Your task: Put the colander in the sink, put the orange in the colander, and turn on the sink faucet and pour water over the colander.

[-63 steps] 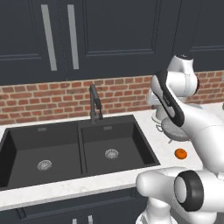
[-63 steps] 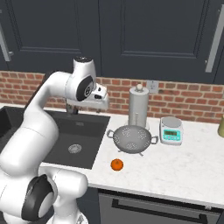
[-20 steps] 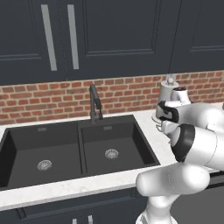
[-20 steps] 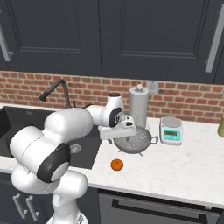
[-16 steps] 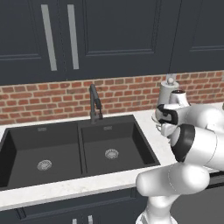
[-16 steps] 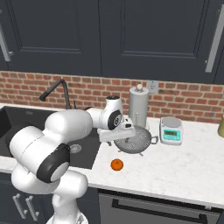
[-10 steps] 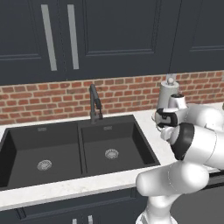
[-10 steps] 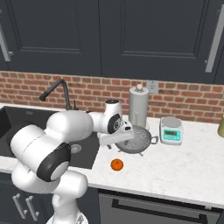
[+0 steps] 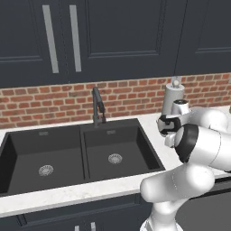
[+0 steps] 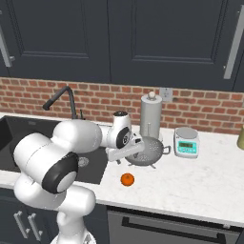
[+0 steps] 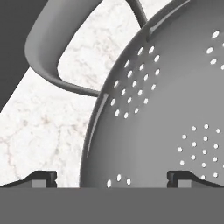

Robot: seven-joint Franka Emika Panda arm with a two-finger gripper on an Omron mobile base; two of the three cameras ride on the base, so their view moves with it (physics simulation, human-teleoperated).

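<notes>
The light-grey colander (image 10: 150, 151) stands on the white counter just right of the sink (image 10: 28, 136), whose two black basins (image 9: 67, 155) hold nothing. In the hand view its perforated wall (image 11: 175, 109) and one loop handle (image 11: 41, 52) are very close. My gripper (image 10: 139, 147) is open at the colander's left rim, near that handle. The rim runs between the two fingertips (image 11: 43, 177), and I cannot tell whether they touch it. The orange (image 10: 127, 179) lies on the counter in front of the colander, apart from it. The dark faucet (image 9: 97, 106) rises behind the sink, and no water runs.
A tall paper-towel roll (image 10: 150, 114) stands right behind the colander, and a small kitchen scale (image 10: 187, 142) sits to its right. A brick wall closes the back of the counter (image 10: 190, 186). Dark cabinets hang above.
Over the last second the hand has dropped a little lower and closer onto the colander's left rim. Its fingers have stayed open. The colander and orange have not moved.
</notes>
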